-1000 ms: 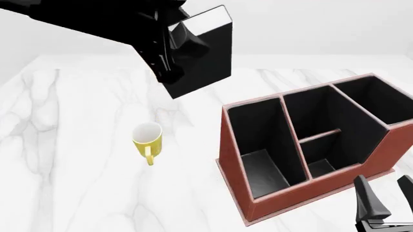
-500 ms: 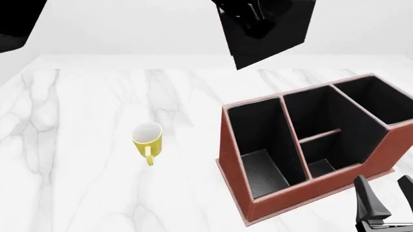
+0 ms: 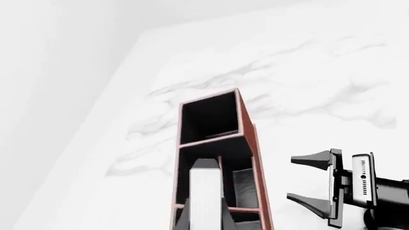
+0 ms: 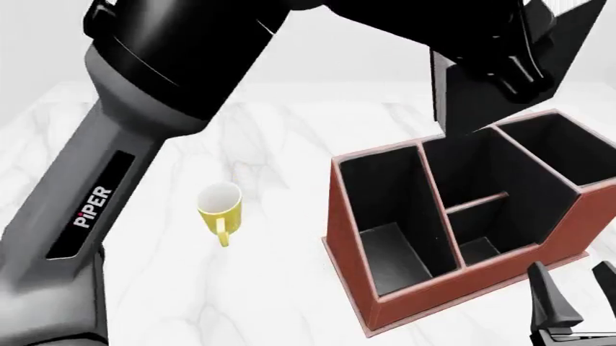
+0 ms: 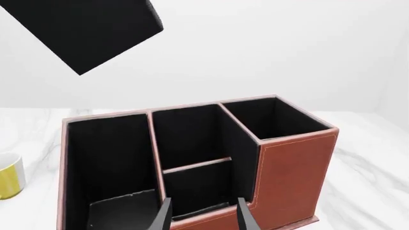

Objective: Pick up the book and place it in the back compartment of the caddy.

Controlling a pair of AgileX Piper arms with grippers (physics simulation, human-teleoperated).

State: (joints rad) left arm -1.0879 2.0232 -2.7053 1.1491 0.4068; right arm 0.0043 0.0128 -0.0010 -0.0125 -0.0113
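The left arm reaches across the counter (image 4: 144,288) from the left and holds the book (image 4: 472,101) in the air above the far middle of the caddy (image 4: 385,288), its left fingers (image 3: 181,218) closed on the book's two covers with the white page edge showing between them. Directly below the book lies the back compartment (image 4: 477,166), and the yellow mug (image 4: 221,209) stands well apart to the caddy's left. The right fingers (image 5: 243,218) are spread apart with nothing between them, low at the caddy's near right corner.
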